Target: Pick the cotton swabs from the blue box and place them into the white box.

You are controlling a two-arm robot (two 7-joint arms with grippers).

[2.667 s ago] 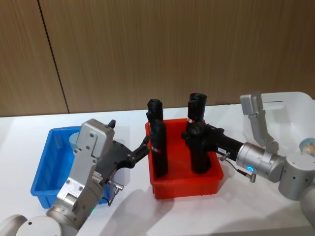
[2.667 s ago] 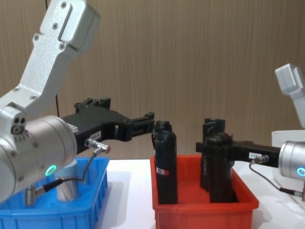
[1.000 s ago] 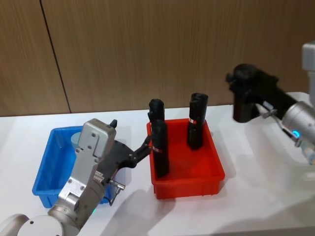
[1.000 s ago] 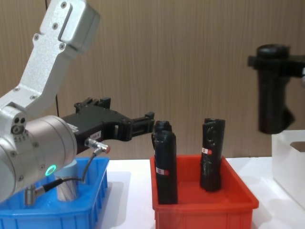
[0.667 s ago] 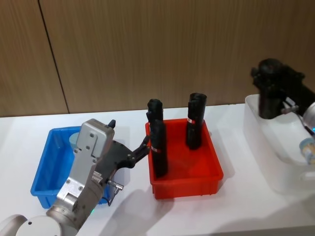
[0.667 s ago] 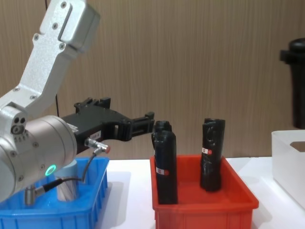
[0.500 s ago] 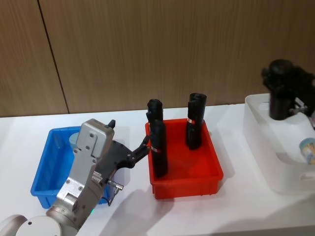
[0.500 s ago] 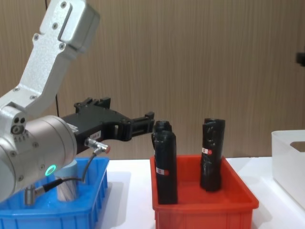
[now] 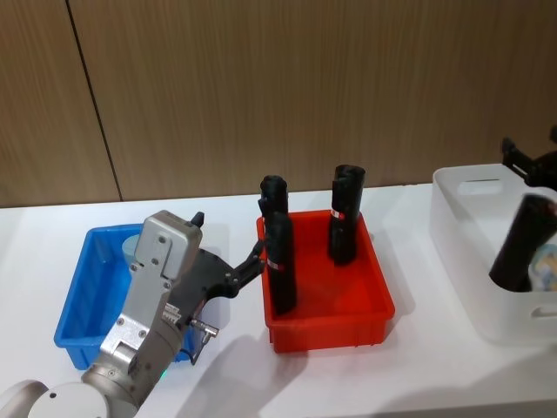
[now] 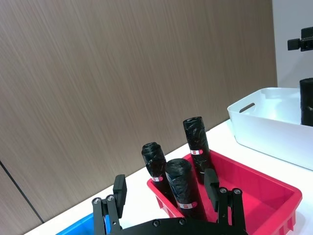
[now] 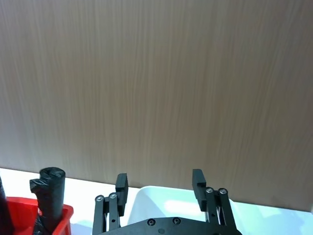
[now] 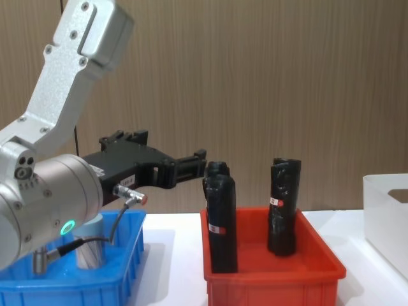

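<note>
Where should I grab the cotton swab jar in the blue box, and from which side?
Grip the cotton swab jar across its round body just below the lid, coming down from above: it stands upright, and the blue box walls likely block a side approach. The open left gripper hovers nearest.

Support: flat white bench point(image 9: 235, 374), set against a brown wood-grain wall panel point(image 9: 261, 87).

Resting directly on it, from the robot's left to right:
1. Shallow bright blue plastic rectangular bin point(image 9: 77, 305), near the left end, its front wall ribbed.
2. Red plastic rectangular bin point(image 9: 335, 326), mid-bench, just beside the blue bin but apart from it.
3. Tall white smooth-walled plastic container with rounded rim point(image 9: 474, 261), at the right end, apart from the red bin.
</note>
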